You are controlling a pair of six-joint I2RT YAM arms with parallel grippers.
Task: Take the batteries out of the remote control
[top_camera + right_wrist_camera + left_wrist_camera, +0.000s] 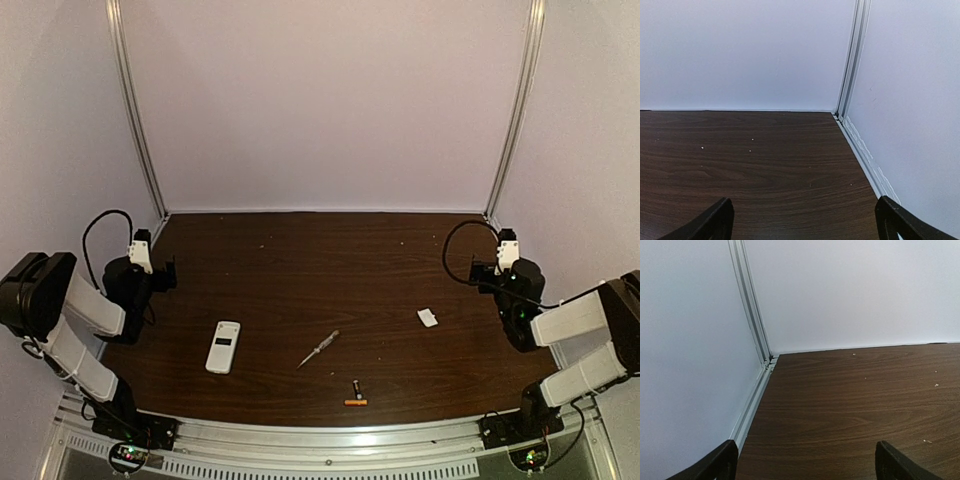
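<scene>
In the top view the white remote control (224, 346) lies flat on the dark wooden table (320, 270), left of centre. Two batteries rest near the front edge: a dark one (356, 387) and an orange one (355, 402) just below it. My left gripper (160, 268) sits far left, well behind the remote, open with nothing between its fingers (715, 464). Far to the right my right gripper (482, 272) is also open and empty, its fingers (712, 222) wide apart. Both wrist views show only bare table and walls.
A slim silvery screwdriver (318, 349) lies between the remote and the batteries. A small flat white plastic piece (428, 317) lies at the right. White walls with metal corner rails (752, 325) (854, 55) enclose the table.
</scene>
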